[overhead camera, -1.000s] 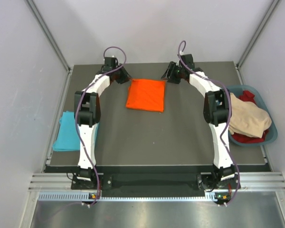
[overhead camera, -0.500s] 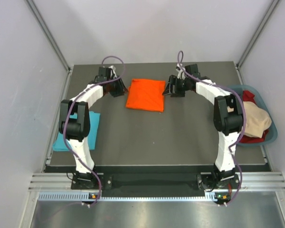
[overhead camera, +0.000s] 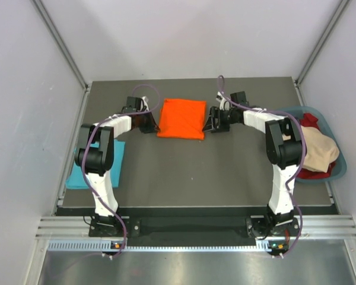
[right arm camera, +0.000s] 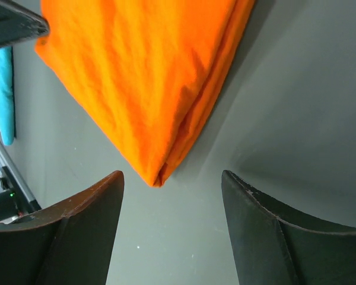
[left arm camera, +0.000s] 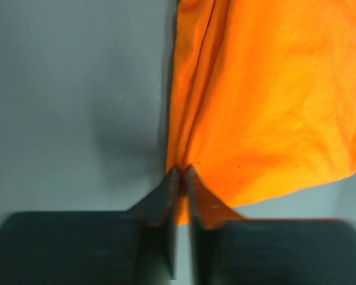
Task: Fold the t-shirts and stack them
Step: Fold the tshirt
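Note:
The orange t-shirt (overhead camera: 181, 118) lies folded into a rectangle at the back middle of the table. At its near left edge my left gripper (overhead camera: 154, 124) is shut on the cloth; the left wrist view shows the fingertips (left arm camera: 181, 171) pinching a fold of the orange t-shirt (left arm camera: 267, 101). My right gripper (overhead camera: 209, 123) is at the shirt's near right corner. It stands open, and the orange corner (right arm camera: 142, 77) lies just ahead of the gap (right arm camera: 172, 178), touching neither finger. The turquoise t-shirt (overhead camera: 76, 175) lies folded at the table's left edge, partly under my left arm.
A blue-grey basket (overhead camera: 338, 169) at the right edge holds beige cloth (overhead camera: 311, 148) over red cloth (overhead camera: 308, 122). The dark table (overhead camera: 190, 172) is framed by grey walls and metal posts. A strip of the turquoise t-shirt (right arm camera: 3, 95) shows in the right wrist view.
Both grippers moved from the orange shirt's far corners toward me along its sides. The left gripper closed on the left edge. The right gripper opened wider.

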Controlling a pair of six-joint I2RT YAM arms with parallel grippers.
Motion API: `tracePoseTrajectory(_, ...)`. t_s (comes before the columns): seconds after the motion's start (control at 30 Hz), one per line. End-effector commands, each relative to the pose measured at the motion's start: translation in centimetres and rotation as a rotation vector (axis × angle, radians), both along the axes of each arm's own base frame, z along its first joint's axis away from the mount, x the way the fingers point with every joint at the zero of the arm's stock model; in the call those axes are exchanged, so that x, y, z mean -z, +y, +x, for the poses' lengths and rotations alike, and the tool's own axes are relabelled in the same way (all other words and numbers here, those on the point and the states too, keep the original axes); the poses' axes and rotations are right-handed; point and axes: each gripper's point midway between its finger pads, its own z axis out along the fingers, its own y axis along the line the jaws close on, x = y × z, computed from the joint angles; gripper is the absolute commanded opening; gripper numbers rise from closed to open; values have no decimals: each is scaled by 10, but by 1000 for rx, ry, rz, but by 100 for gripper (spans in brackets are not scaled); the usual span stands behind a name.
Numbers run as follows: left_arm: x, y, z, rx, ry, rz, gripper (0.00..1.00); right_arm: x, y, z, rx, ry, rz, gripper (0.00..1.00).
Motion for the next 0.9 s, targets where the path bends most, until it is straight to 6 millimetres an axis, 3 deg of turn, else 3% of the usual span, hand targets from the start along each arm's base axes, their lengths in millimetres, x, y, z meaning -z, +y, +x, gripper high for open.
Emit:
tracePoseTrajectory(0.0, 5, -2, 3, 5, -32, -2, 5, 0, 14, 10, -54, -83, 44, 66)
tracePoseTrajectory(0.03, 9, -1, -1, -2, -18, -5, 0, -1, 18, 9, -67, -84, 67, 66)
tracePoseTrajectory(0.33, 27, 6, -23, -89, 46, 11, 0, 13, 32, -2, -82, -59, 104, 57)
tracePoseTrajectory(0.43, 28, 7, -30, -108, 53, 1, 0, 20, 30, -5, -71, -43, 97, 41)
tracePoseTrajectory(0.47, 28, 6, -33, -106, 59, -5, 0, 21, 30, -8, -69, -37, 96, 28)
tracePoseTrajectory(0.53, 27, 5, -40, -109, 77, -15, 0, 17, 28, -9, -52, -41, 101, 14)
tracePoseTrajectory(0.57, 26, 1, -45, -99, 90, -22, 0, 22, 26, -18, -44, -18, 100, 6)
tracePoseTrajectory(0.6, 24, 0, -50, -95, 98, -24, 0, 14, 26, -23, -30, -14, 104, 3)
tracePoseTrajectory(0.63, 20, -1, -56, -99, 105, -28, 0, 12, 24, -23, -18, -30, 103, 2)
tracePoseTrajectory(0.87, 15, -5, -102, -89, 221, -75, 0, 16, 13, -80, 20, 19, 66, 3)
